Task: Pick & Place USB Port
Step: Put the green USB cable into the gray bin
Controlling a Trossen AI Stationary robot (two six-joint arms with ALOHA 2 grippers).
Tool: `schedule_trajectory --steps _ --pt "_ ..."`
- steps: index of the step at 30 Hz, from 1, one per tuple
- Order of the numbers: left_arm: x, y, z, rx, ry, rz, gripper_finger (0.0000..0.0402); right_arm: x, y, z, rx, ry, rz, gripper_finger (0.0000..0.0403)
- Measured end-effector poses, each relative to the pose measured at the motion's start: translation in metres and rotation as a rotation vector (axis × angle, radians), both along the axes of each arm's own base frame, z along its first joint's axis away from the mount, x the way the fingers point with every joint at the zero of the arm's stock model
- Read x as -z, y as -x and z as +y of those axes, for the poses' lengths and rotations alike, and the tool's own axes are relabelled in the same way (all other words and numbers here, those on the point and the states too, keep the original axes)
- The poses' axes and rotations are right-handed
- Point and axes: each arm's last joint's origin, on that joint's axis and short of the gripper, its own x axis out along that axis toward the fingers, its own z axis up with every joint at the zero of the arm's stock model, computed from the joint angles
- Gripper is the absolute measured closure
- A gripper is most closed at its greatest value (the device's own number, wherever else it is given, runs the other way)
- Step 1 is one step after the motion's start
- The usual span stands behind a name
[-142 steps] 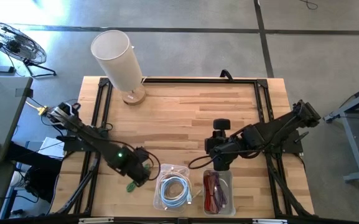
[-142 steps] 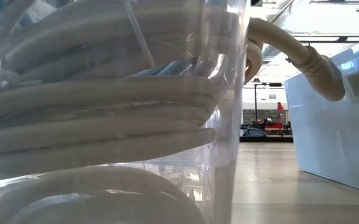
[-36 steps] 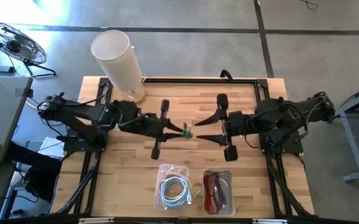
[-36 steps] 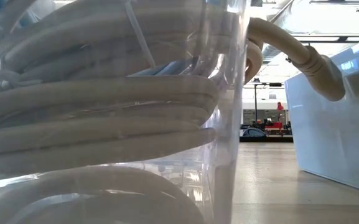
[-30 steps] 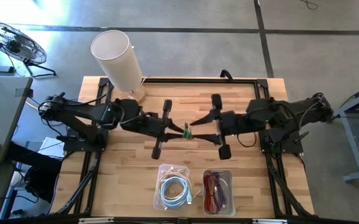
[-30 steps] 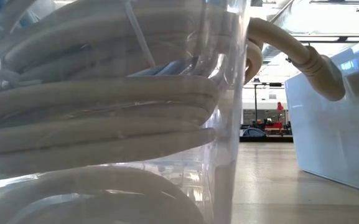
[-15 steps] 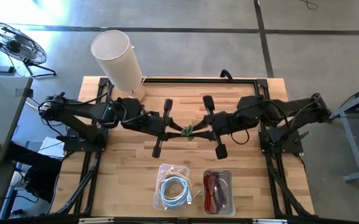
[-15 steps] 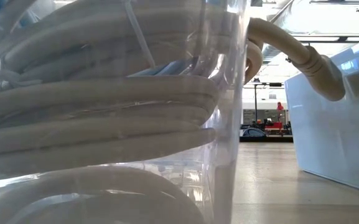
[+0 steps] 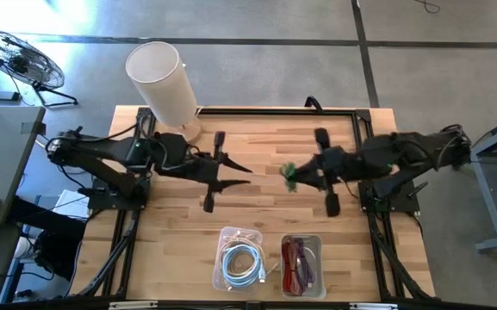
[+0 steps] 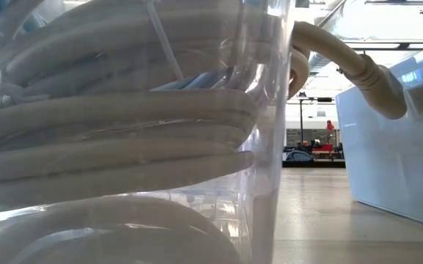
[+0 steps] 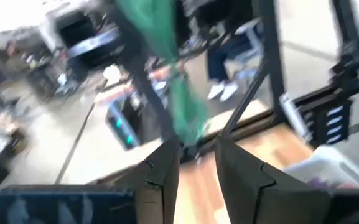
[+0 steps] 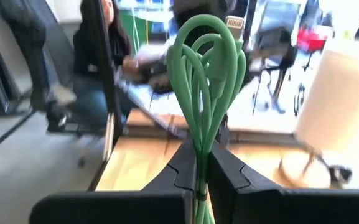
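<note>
The USB cable [image 12: 205,74] is a green coil with a pale plug at its top. It hangs above the middle of the table in my right gripper [image 9: 294,176], which is shut on it. My left gripper [image 9: 246,174] stands a little to the table's left of the cable [image 9: 288,175], open, with nothing between its fingers [image 11: 163,165]. In the left wrist view the cable [image 11: 179,93] shows as a green blur beyond those fingers. My right gripper pinches the coil's gathered strands [image 12: 199,163] between its two fingers, at their narrow middle. The fingers come level from the table's right side. The loops and the plug stick out past the fingertips, clear of the table.
Two clear bins stand at the near edge: one with a white cable [image 9: 241,263], one with red cables [image 9: 301,263]. A white lamp [image 9: 164,82] stands at the far left. The white-cable bin [image 10: 123,147] fills the low view. People sit beyond the table [image 12: 104,50].
The cable has passed from one gripper to the other. My right gripper shut on it, and my left gripper opened and let go. My right gripper then drew back toward the table's right edge with the cable, and my left drew back toward the left edge.
</note>
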Motion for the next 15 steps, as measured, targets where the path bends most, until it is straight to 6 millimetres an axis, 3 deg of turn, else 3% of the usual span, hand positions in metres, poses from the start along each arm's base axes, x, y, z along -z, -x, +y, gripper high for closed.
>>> schedule_trajectory --steps 8,15 --pt "-0.005 0.021 -0.003 -0.041 -0.009 0.040 0.0301 0.024 0.041 0.027 0.161 -0.137 0.275 0.0395" --pt "-0.003 0.026 -0.012 -0.123 -0.035 0.065 0.0300 0.067 0.049 0.063 0.299 -0.423 0.355 0.0395"
